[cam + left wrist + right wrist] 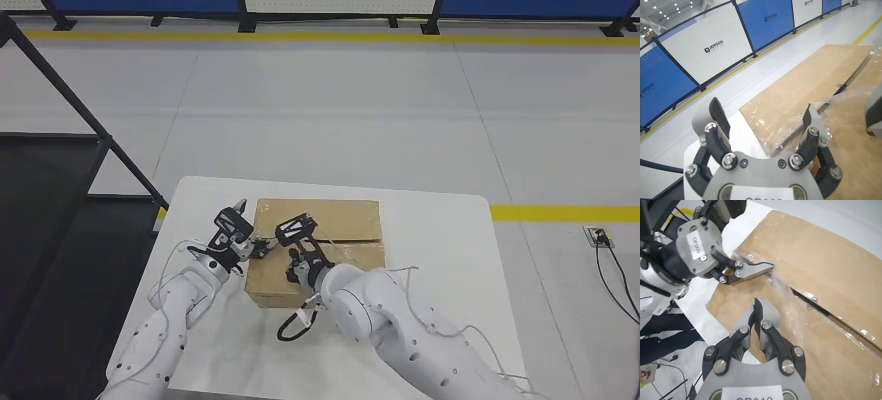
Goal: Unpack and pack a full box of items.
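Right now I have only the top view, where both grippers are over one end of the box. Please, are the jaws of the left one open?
Observer: Yes, the left gripper has its jaws wide open at the end of the box.
Operator: And the right one?
Observer: The right gripper has its jaws shut.
Operator: Is its top sealed?
Observer: Not fully; a strip of clear tape stands lifted off the seam between the grippers.
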